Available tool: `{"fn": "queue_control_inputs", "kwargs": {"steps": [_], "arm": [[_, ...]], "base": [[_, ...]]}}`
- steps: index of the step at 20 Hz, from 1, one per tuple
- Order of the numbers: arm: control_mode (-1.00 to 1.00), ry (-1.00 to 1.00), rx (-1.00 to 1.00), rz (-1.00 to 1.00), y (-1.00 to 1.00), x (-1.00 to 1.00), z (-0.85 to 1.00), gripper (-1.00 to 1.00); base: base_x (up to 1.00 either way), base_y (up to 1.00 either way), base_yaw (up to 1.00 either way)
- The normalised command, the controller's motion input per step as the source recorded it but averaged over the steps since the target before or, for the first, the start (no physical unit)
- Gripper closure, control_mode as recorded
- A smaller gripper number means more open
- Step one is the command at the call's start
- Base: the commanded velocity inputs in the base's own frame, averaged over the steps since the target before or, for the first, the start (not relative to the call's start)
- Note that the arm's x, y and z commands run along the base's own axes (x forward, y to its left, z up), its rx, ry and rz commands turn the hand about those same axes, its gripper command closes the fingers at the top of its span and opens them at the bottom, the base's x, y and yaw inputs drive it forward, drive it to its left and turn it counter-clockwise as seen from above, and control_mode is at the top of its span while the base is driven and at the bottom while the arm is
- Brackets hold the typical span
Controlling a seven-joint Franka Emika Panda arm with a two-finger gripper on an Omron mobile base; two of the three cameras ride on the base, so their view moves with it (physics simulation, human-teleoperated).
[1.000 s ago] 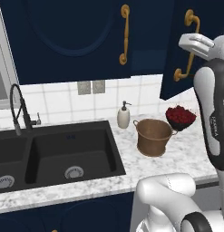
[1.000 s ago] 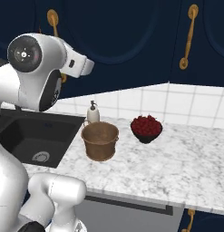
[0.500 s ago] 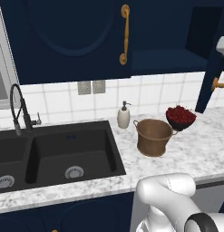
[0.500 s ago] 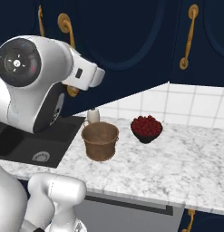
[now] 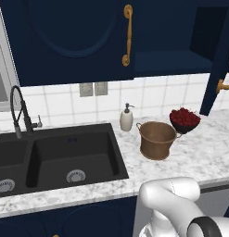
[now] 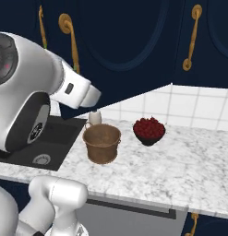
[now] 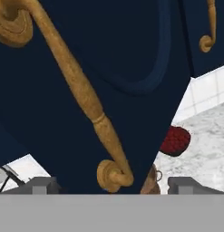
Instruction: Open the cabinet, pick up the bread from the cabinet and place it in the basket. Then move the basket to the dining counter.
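Cabinet [image 6: 129, 41] door stands swung outward above the marbled counter [image 6: 180, 168]. Basket [image 6: 102, 143] sits beside a bowl of red fruit [image 6: 149, 130]; sink [image 6: 51, 143] to its left.

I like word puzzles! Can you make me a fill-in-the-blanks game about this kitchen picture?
1. The right door of the cabinet is swung ____.
2. The basket stands between the soap bottle and a bowl of ____ fruit.
3. The sink is coloured ____.
4. The door handle is coloured ____.

Missing words: open, red, black, gold
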Motion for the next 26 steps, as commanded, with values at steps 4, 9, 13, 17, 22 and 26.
{"fn": "queue_control_inputs", "kwargs": {"steps": [4, 9, 13, 17, 22, 26], "arm": [[-1.0, 0.27, 0.03, -0.24, 1.0, 0.09, -0.16, -1.0], [-1.0, 0.06, 0.09, -0.42, 0.94, 0.66, -0.19, -1.0], [-1.0, -0.01, 0.22, -0.55, 0.39, 0.83, -0.24, -1.0], [-1.0, -0.07, 0.31, -0.6, 0.44, 0.68, -0.13, -1.0], [-1.0, -0.33, 0.49, -0.35, -0.05, -0.04, -0.02, -1.0], [-1.0, -0.55, 0.38, -0.38, -0.14, 0.24, -0.12, -1.0]], "base": [[0.0, 0.0, 0.0], [0.0, 0.0, 0.0], [0.0, 0.0, 0.0], [0.0, 0.0, 0.0], [0.0, 0.0, 0.0], [0.0, 0.0, 0.0]]}}
